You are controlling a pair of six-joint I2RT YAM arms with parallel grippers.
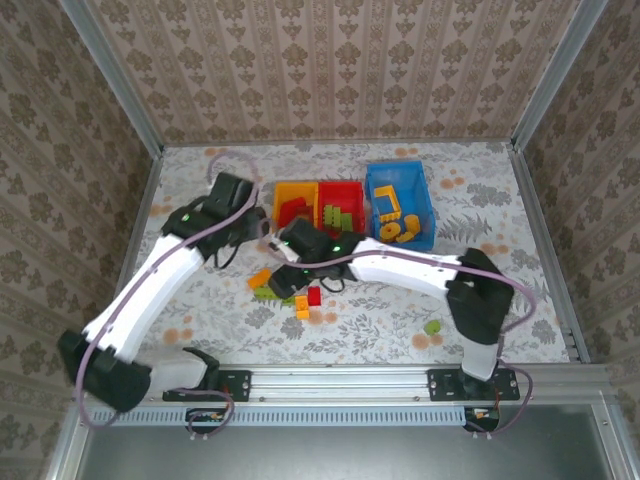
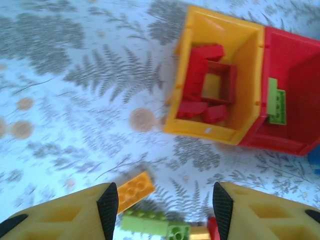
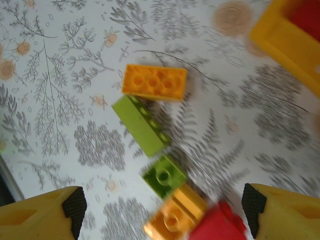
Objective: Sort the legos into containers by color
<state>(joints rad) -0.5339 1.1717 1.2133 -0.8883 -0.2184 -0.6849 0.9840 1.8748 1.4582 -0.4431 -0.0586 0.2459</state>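
Jaws of the left gripper (image 2: 165,210) stand partly apart with nothing between them. Its black pads (image 2: 107,207) hang above the table, clear of the bricks beneath. Jaws of the right gripper (image 3: 164,210) stand wide apart, also holding nothing, over the loose cluster.

Below the right gripper lie a yellow-orange brick (image 3: 154,81) and a long lime brick (image 3: 140,125) just beside it. Next come a small lime brick (image 3: 164,175), a small orange brick (image 3: 175,212) and a red brick (image 3: 217,225), these three packed closely together. One lime piece (image 1: 432,326) lies well apart, near the right arm's base.

Surface: the table (image 1: 380,310) is covered in white cloth printed with grey ferns and small orange blossoms. Room: beige damask wallpaper (image 1: 330,60) covers three sides. Aluminium posts (image 1: 120,80) stand at the corners, and a metal rail (image 1: 340,380) at the near edge carries both arm bases.

Containers stand in a row at the far middle of the table, side by side.
- The yellow-orange bin (image 2: 250,65), on the left, holds red pieces including a square open frame (image 2: 220,82).
- The red bin (image 2: 295,65), in the middle, holds a lime plate (image 2: 276,102) leaning against its wall.
- The blue bin (image 1: 425,195), on the right and larger, holds yellow-orange pieces (image 1: 392,212).

The loose cluster sits on the near side of the yellow-orange and red bins.
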